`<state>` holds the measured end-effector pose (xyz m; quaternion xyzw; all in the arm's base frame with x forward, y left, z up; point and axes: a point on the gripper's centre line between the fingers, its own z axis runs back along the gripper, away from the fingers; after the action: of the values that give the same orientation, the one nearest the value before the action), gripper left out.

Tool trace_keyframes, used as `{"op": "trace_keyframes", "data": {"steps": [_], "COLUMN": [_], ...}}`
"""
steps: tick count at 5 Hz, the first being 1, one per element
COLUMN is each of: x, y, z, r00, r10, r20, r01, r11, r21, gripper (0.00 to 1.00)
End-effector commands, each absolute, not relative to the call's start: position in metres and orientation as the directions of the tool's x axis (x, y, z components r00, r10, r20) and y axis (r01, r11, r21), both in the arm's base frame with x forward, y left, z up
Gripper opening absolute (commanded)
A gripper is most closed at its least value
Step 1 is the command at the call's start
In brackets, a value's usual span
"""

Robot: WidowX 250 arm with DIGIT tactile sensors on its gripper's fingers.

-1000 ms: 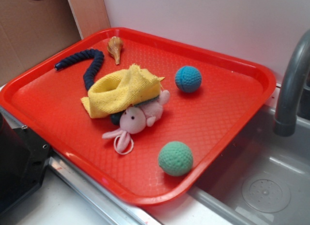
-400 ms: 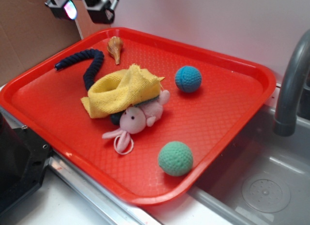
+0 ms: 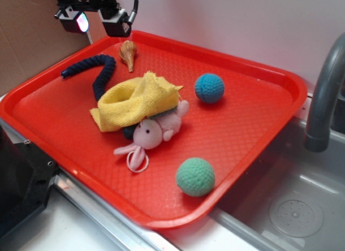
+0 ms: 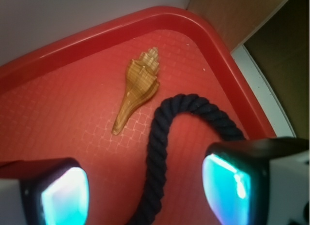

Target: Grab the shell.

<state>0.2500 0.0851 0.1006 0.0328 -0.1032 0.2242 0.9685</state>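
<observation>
We see a red tray (image 3: 253,121) filling most of the exterior view, set beside a grey sink (image 3: 302,208) with a grey faucet (image 3: 326,94) at the right edge. On the tray, the largest item is a yellow cloth (image 3: 135,100) bunched near the middle, draped partly over a pink plush bunny (image 3: 156,131). A dark blue rope (image 3: 99,73) curves from the cloth toward the tray's far left corner. A green crocheted ball (image 3: 195,176) sits near the tray's front edge, and a blue crocheted ball (image 3: 209,88) rests farther back, well apart from it.

Our gripper (image 3: 96,21) hangs above the far left corner of the tray, raised clear of everything. Its two fingers stand wide apart with nothing between them, and we see no contact with any object. In the wrist view the two pads (image 4: 227,184) glow teal at the bottom corners, with the rope (image 4: 164,147) running up between them.

The shell (image 3: 128,54) lies flat on the tray near the far rim, just beside the rope's bend and not touching it. In the wrist view the shell (image 4: 138,89) has its broad ridged end toward the tray rim (image 4: 97,34) and its thin point angled toward the pads.
</observation>
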Motion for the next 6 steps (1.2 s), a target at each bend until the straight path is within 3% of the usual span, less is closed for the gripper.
{"op": "trace_keyframes", "data": {"steps": [1,2,3,5,6], "x": [0.264,0.280,0.297,0.318,0.316], "y": [0.118,0.127,0.126,0.121,0.115], "z": [0.086,0.074,0.061,0.045,0.045], "r00": [0.800,0.736,0.736,0.790,0.807], "r10": [0.533,0.585,0.571,0.516,0.492], "r20": [0.276,0.341,0.363,0.330,0.327], "r01": [-0.563,-0.635,-0.628,-0.564,-0.534], "r11": [0.826,0.771,0.777,0.824,0.844], "r21": [0.035,0.048,0.052,0.062,0.049], "gripper": [1.00,1.00,1.00,1.00,1.00]}}
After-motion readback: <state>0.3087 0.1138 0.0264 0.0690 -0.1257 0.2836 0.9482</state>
